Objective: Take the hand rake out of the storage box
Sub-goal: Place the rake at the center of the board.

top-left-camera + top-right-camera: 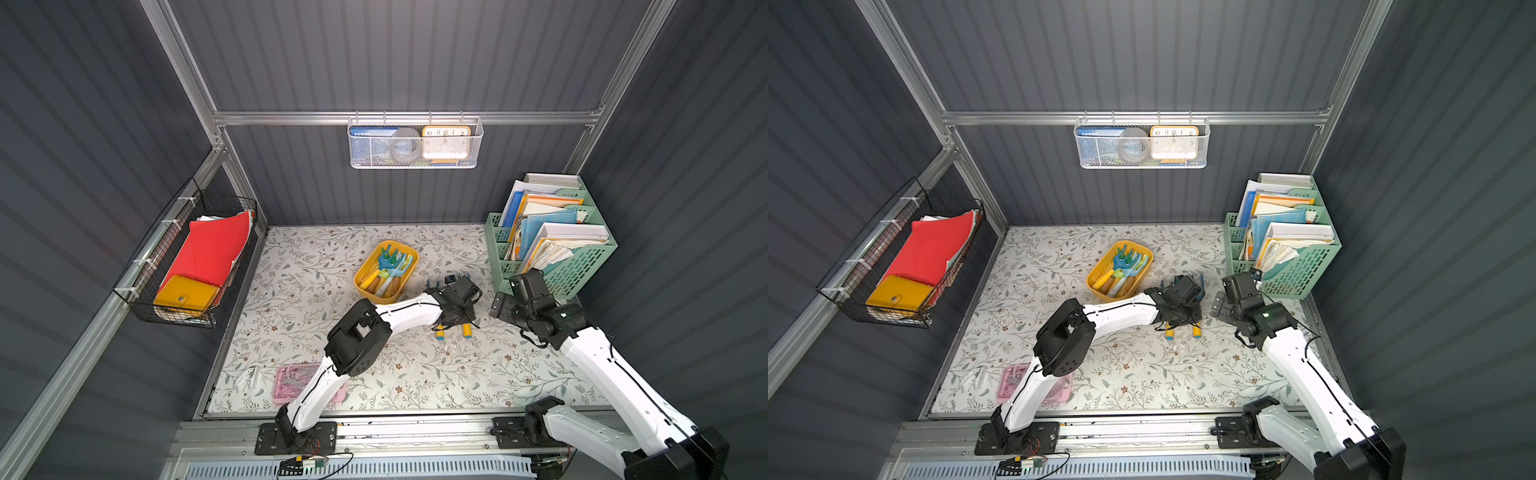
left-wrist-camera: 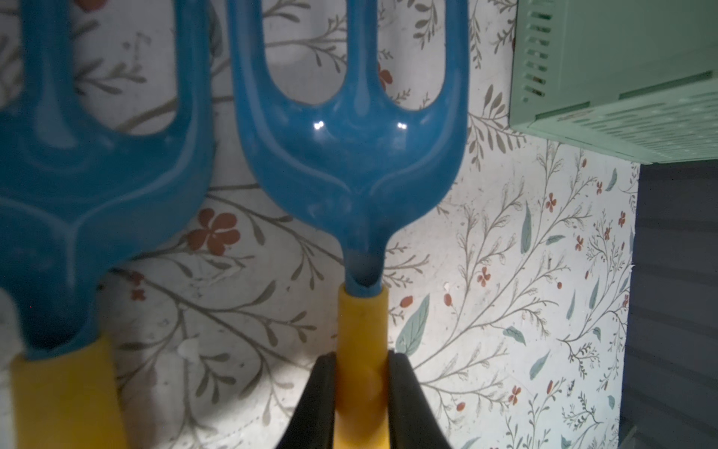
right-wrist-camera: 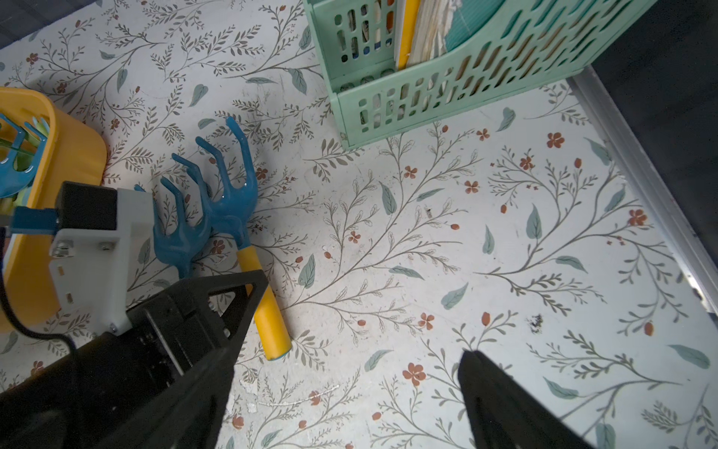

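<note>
Left claw [image 2: 361, 361] clamped on rake [image 2: 351, 163] yellow handle. Rake outside box [image 1: 362, 272], just right of it; long axis near-far, tines point far, handle end near. Right claw [image 1: 503, 307] spread wide, empty.

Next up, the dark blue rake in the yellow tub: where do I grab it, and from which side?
Take the dark blue rake by its yellow handle, straight down from above, jaws across the shaft. The handle is straight and exposed in the open storage box; its tines tangle with neighbouring heads, likely a poor hold.
</note>
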Robot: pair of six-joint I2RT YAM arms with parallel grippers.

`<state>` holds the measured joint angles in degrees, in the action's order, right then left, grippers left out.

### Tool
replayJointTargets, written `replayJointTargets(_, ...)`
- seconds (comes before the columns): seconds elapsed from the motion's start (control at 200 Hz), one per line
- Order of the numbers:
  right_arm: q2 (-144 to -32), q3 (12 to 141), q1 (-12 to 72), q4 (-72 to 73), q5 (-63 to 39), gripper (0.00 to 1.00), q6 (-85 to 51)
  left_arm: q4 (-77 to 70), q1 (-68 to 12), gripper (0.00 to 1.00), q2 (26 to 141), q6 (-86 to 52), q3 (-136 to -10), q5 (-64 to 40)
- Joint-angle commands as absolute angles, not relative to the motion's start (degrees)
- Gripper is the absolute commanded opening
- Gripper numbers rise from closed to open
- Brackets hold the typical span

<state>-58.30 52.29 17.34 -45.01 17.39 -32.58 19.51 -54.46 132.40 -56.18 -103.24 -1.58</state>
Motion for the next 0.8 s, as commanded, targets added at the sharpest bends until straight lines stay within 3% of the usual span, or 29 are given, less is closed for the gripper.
replayJointTargets(0.0, -58.4, 53.6, 17.2, -45.1, 17.6, 0.95, -33.4, 21.0, -54.8, 0.22, 134.4, -56.2, -105.2, -2.6)
replayJointTargets(0.795, -58.0, 52.8, 17.2, -44.7, 17.0, 0.95, -33.3, 20.0, -54.4, 0.28, 136.4, -62.8, -104.9, -3.7)
